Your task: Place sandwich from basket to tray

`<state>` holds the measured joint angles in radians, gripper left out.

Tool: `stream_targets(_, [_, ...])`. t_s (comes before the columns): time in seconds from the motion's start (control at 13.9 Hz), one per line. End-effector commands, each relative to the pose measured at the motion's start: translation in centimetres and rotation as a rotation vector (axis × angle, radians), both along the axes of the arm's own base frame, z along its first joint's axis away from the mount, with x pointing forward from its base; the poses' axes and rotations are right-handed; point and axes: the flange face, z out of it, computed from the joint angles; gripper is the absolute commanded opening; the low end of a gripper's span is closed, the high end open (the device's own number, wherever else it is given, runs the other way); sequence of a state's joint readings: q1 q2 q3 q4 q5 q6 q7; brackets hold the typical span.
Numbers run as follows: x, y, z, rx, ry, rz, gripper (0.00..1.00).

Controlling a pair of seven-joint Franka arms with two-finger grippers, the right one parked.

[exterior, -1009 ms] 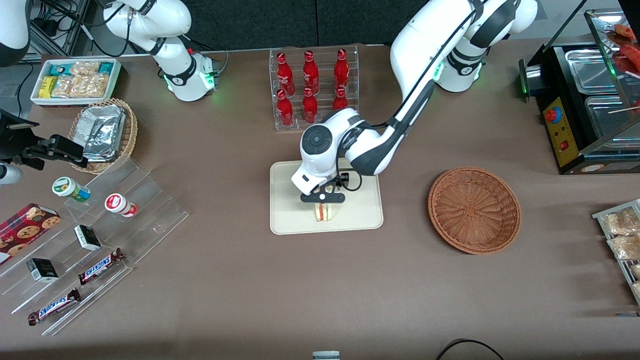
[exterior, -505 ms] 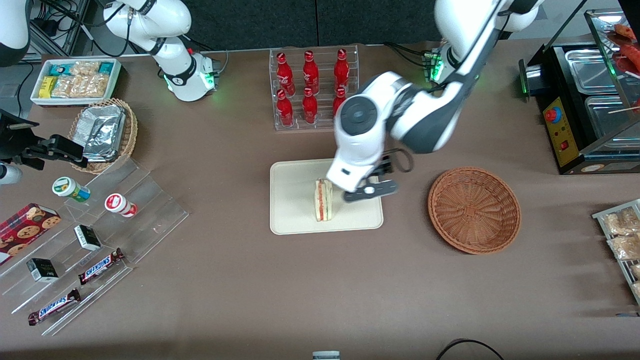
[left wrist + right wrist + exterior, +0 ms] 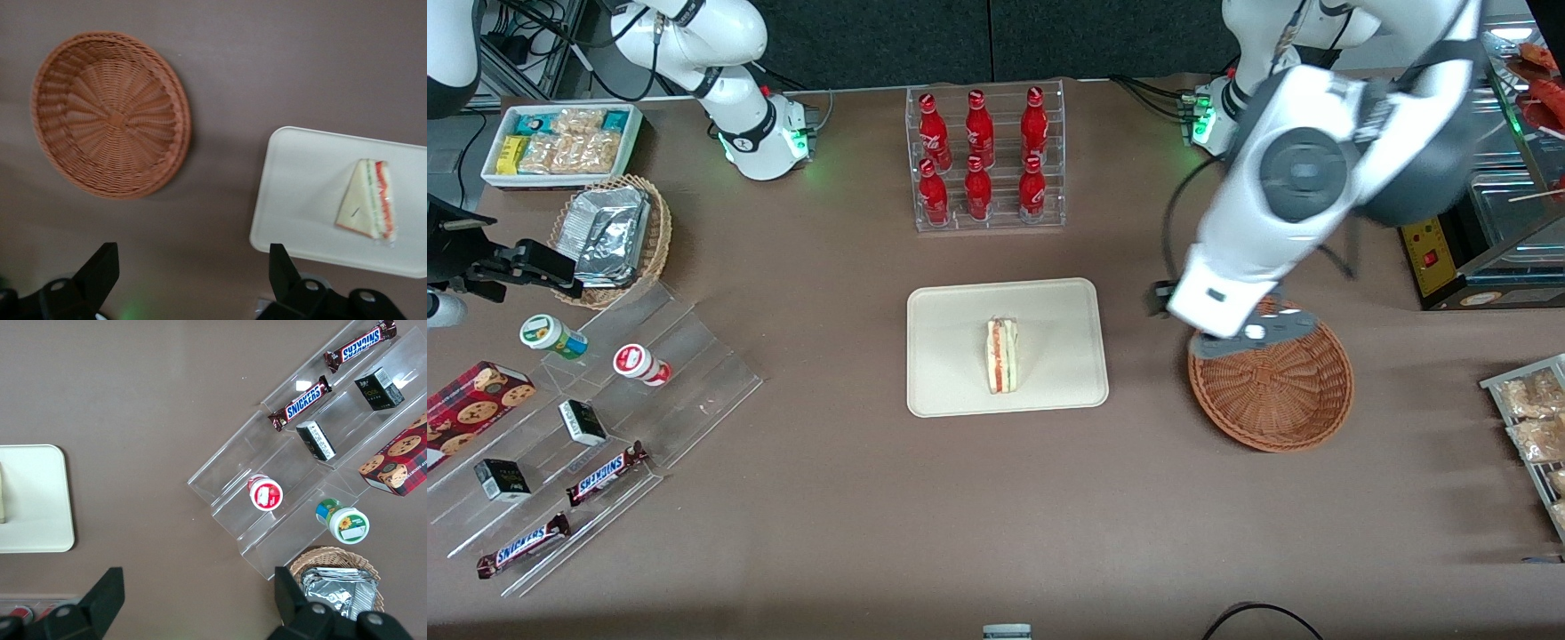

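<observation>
On the brown tabletop (image 3: 854,498), largest of all, sits the cream tray (image 3: 951,356) near the middle, with the rack of red bottles (image 3: 983,156) farther from the front camera. Toward the working arm's end, well apart from the tray, lies the reddish-brown wicker basket (image 3: 1272,391), bare inside. Raised above that basket's rim nearest the tray hangs the left gripper (image 3: 1249,333), fingers (image 3: 100,270) spread wide and carrying nothing, as the wrist view makes plain. Smallest comes the sandwich (image 3: 1001,356), resting on the tray (image 3: 307,193) with its red and green filling edge turned up, toward the tray's middle and clear of the rim; seen also from the wrist as the wedge sandwich (image 3: 368,200). Judged from this, delivery looks done and the step in hand looks like retreat: best carried high, kept clear of the basket (image 3: 110,113) rim and the bottle rack, jaws left apart, no swing back across the tray that could topple the wedge
</observation>
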<state>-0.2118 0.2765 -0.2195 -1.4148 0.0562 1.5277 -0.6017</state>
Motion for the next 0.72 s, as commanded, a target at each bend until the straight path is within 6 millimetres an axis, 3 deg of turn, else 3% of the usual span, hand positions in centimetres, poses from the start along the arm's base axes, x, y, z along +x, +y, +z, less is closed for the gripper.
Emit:
stream_targets(0.0, [-0.1, 6.5, 2.3, -0.074, 0.036, -0.066, 0.99])
stream_targets(0.29, [-0.5, 11.7, 4.2, -0.101, 0.058, -0.159, 0.99])
stream_targets(0.65, [-2.8, 17.4, 4.9, -0.104, 0.067, -0.234, 0.99])
